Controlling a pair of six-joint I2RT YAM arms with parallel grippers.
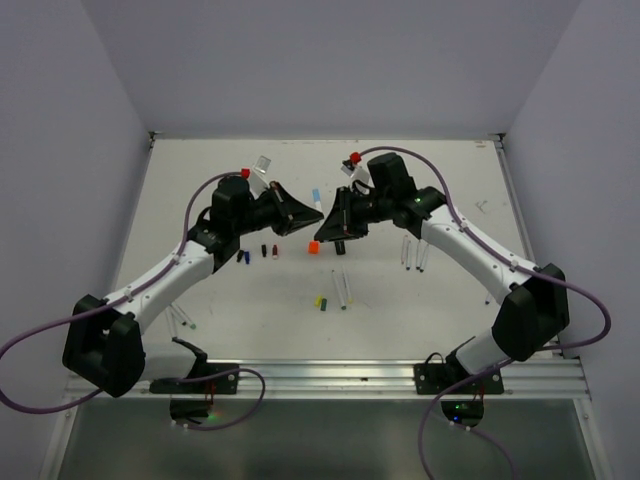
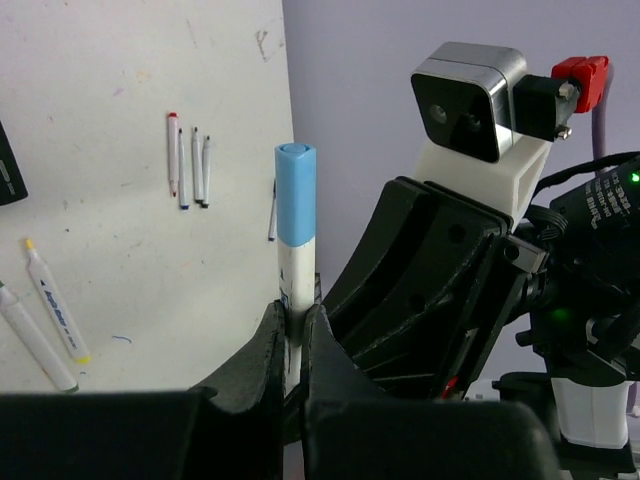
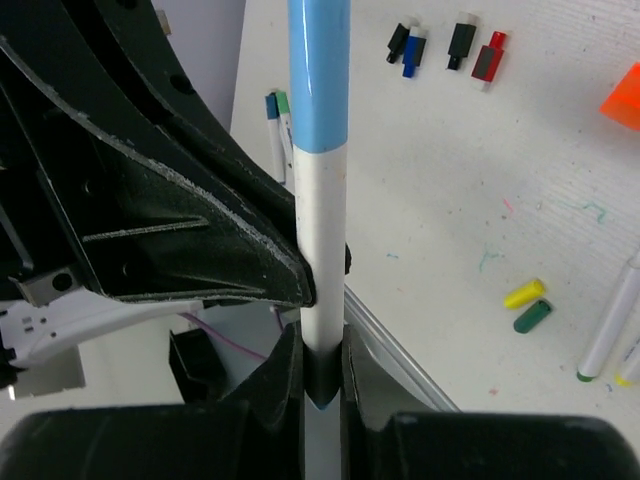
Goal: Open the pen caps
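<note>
Blue pen cap (image 2: 296,195) seated on white pen (image 2: 296,272), raised above desk (image 1: 450,190). Left hand (image 2: 295,312) clamped on barrel just below cap. Right hand (image 3: 322,345) closed on same barrel alongside. On desk: loose orange block (image 1: 312,247), yellow cap (image 3: 523,293) beside green cap (image 3: 533,315).

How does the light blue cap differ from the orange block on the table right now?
The light blue cap sits on its white pen, held off the table in the left gripper. The orange block lies loose on the table, on no pen. The blue one is long and slim, while the orange one is short and blocky. Only the blue one is a pen cap.
</note>
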